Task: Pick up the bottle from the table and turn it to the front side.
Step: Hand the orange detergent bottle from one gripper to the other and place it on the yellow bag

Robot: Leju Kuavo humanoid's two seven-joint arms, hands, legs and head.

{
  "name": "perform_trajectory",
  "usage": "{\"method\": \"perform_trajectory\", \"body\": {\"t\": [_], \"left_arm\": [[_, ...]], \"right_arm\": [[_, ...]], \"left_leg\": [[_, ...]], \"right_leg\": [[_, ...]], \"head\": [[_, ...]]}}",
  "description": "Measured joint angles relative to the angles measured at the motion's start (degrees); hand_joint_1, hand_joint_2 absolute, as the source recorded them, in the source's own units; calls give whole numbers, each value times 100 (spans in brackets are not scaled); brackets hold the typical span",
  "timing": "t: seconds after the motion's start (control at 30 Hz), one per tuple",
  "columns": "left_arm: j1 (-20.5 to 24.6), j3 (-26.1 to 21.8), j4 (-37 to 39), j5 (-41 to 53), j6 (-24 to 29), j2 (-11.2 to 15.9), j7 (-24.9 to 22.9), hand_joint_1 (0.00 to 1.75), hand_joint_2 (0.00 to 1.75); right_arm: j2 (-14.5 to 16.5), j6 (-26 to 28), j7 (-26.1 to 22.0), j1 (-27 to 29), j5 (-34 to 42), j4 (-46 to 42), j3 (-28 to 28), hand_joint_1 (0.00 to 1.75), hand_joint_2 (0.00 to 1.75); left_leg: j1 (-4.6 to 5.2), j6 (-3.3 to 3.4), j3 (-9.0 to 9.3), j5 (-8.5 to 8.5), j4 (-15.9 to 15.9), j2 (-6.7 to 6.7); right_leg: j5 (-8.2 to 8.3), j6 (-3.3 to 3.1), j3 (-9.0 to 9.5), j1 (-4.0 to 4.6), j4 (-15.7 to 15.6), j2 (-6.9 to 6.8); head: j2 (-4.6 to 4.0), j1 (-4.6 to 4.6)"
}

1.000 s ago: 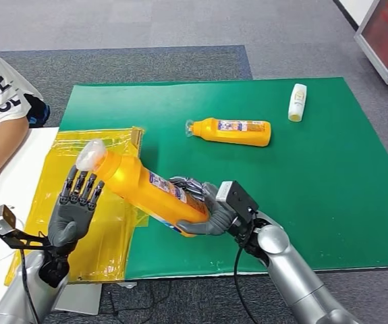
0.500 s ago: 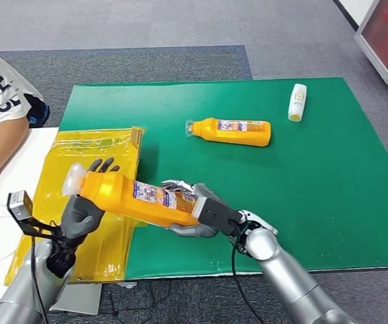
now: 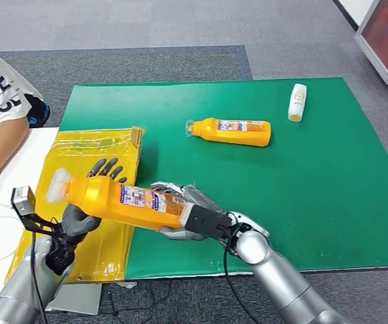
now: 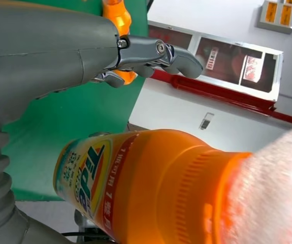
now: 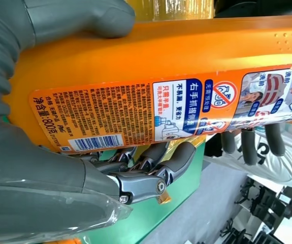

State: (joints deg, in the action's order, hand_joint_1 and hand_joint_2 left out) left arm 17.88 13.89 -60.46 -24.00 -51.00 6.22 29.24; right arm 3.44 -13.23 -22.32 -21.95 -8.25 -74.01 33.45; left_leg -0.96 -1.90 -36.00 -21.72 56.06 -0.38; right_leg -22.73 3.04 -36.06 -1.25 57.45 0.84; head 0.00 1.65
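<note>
An orange detergent bottle point(image 3: 125, 200) with a clear cap is held nearly level above the table's front edge, cap to the left. My right hand point(image 3: 194, 200) grips its base end; in the right wrist view the thumb and fingers point(image 5: 156, 168) wrap the bottle point(image 5: 167, 76), whose back label with barcode faces that camera. My left hand point(image 3: 79, 219) sits under and behind the shoulder end, fingers spread upward behind it. In the left wrist view those fingers point(image 4: 156, 51) stay straight beside the bottle point(image 4: 156, 188), not closed around it.
A second orange bottle point(image 3: 231, 131) lies on the green mat point(image 3: 308, 189) further back, and a small white bottle point(image 3: 297, 102) lies at the far right. A yellow plastic bag point(image 3: 79, 148) covers the mat's left end. A person's arm point(image 3: 3, 135) rests on the white table at left.
The bottle swung from a steep tilt to nearly level, its cap dropping leftward. My right hand rolled with it. My left hand moved from an upright open palm to under the bottle's shoulder.
</note>
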Motion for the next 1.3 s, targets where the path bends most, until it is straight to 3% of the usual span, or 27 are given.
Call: {"method": "perform_trajectory", "body": {"t": [0.7, 1.3], "left_arm": [[569, 562, 209, 119, -99, 17, 114, 0, 175], [634, 833, 213, 140, 84, 204, -31, 0, 175]], "right_arm": [[268, 120, 199, -342, -273, 445, 325, 175, 175], [362, 844, 326, -429, -1103, 723, 485, 175, 175]], "left_leg": [[0, 0, 0, 0, 0, 0], [0, -1, 0, 0, 0, 0]], "right_leg": [[0, 0, -1, 0, 0, 0], [0, 0, -3, 0, 0, 1]], "head": [[0, 0], [-1, -1]]}}
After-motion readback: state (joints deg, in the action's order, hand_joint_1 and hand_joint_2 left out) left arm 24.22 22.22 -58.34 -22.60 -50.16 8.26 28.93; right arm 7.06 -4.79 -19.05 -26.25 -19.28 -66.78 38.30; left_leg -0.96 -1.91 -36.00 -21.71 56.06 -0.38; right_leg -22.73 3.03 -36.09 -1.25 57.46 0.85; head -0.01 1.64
